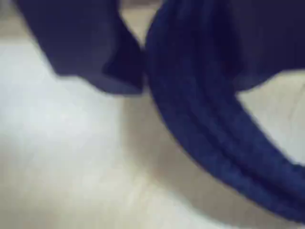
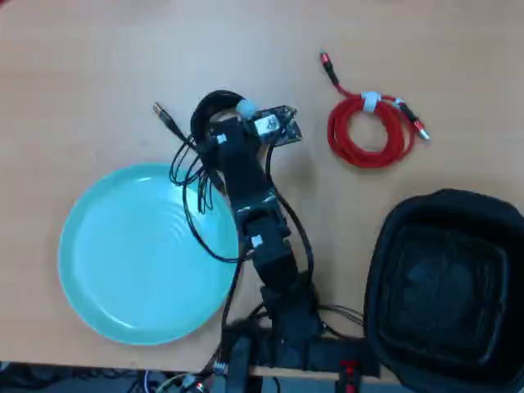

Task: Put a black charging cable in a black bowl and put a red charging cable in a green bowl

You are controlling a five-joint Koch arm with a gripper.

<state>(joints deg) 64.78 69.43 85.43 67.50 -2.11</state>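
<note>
Above table (image 2: 98, 74), my gripper (image 2: 232, 115) sits over black cable (image 2: 214, 105), just beyond green bowl (image 2: 135, 254) rim in overhead view. Wrist view blurred: dark jaw left, cable (image 1: 209, 119) strands sweeping right, touching or not unclear. Jaw opening: cannot tell. Cable plug (image 2: 164, 116) points up-left. Red cable (image 2: 370, 131) lies coiled well right, untouched. Black bowl (image 2: 446, 286) sits lower right, empty.

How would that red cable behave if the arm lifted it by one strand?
The red cable would probably stay a ring, since a white tie binds its coils. Its two loose plug ends would likely dangle and swing. It looks thin and light, so it should lift easily and might slide if nudged.
</note>
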